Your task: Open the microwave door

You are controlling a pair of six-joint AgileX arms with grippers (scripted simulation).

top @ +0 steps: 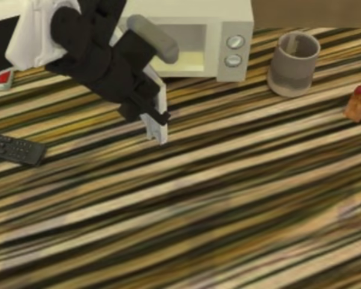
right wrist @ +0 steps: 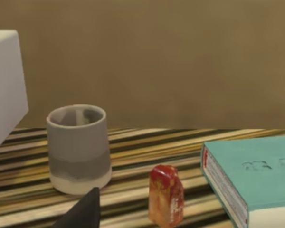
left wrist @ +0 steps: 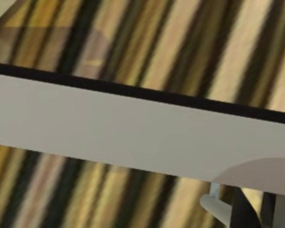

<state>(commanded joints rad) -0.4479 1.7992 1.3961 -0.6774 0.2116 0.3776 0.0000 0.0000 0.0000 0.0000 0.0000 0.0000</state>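
The cream-white microwave [top: 231, 21] stands at the back of the table, its two grey knobs [top: 234, 50] facing front and its side also showing in the right wrist view [right wrist: 4, 80]. The microwave door [top: 159, 129] is swung wide out toward the front, seen edge-on, and the lit cavity [top: 183, 45] is exposed. My left gripper [top: 155, 113] is at the door's handle. In the left wrist view the door [left wrist: 133, 128] fills a broad band, with its grey handle [left wrist: 213, 206] beside the dark fingers [left wrist: 242, 216]. My right gripper [right wrist: 85, 213] is parked off to the right, only a dark tip showing.
A grey mug [top: 295, 63] stands right of the microwave. A red-orange block [top: 360, 102] sits near the right edge, with a teal book [right wrist: 251, 175] beside it. A black remote [top: 15, 149] lies at the left edge. The table is striped wood.
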